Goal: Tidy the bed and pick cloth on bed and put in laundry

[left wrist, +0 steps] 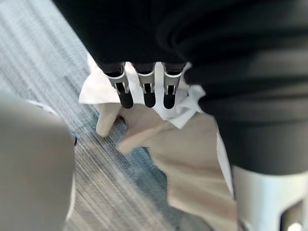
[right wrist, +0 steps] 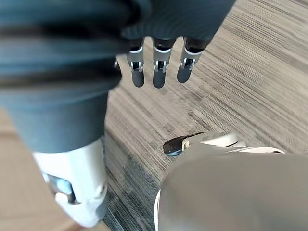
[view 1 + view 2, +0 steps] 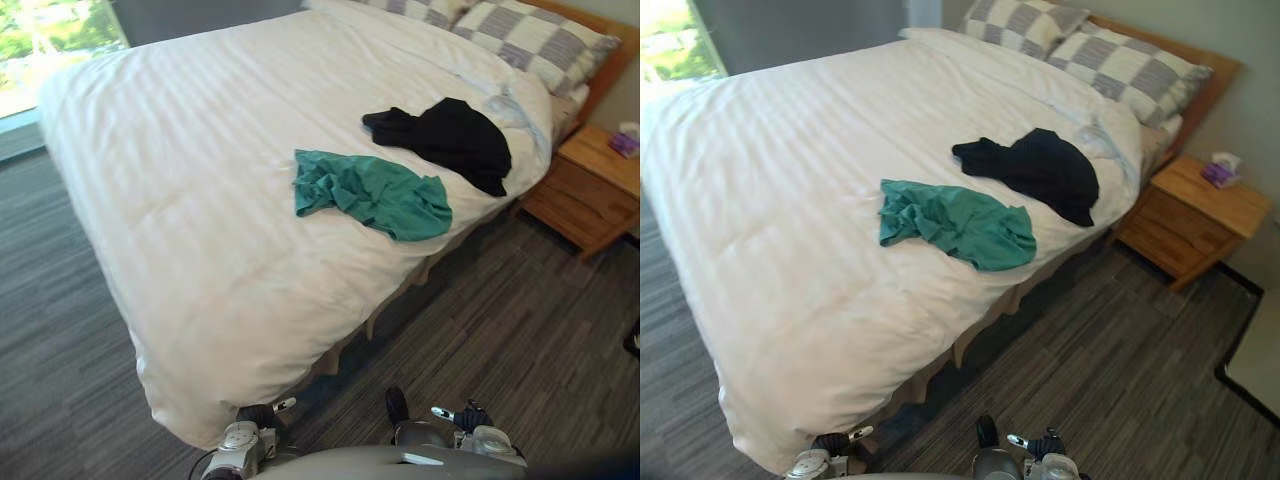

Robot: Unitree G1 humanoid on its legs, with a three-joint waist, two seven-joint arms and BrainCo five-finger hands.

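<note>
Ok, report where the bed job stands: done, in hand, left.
Done: the white duvet lies spread fairly flat, with the pillows at the headboard. In hand: nothing; the left hand and right hand hang low near the floor, fingers straight and empty. Left: the green cloth and black cloth both lie on the bed, to be picked up and taken to the laundry.

The bed point(image 3: 200, 200) runs from just ahead of the robot away to the far right, with the pillows point(image 3: 540, 40) at its far end. Two cloths lie on it near its right edge: the near cloth point(image 3: 375, 193) toward the foot, and the far cloth point(image 3: 455, 140) just behind it, closer to the pillows. The nightstand point(image 3: 590, 185) stands on the floor point(image 3: 500, 330) right of the bed's head, with a tissue box point(image 3: 625, 140) on top.
</note>
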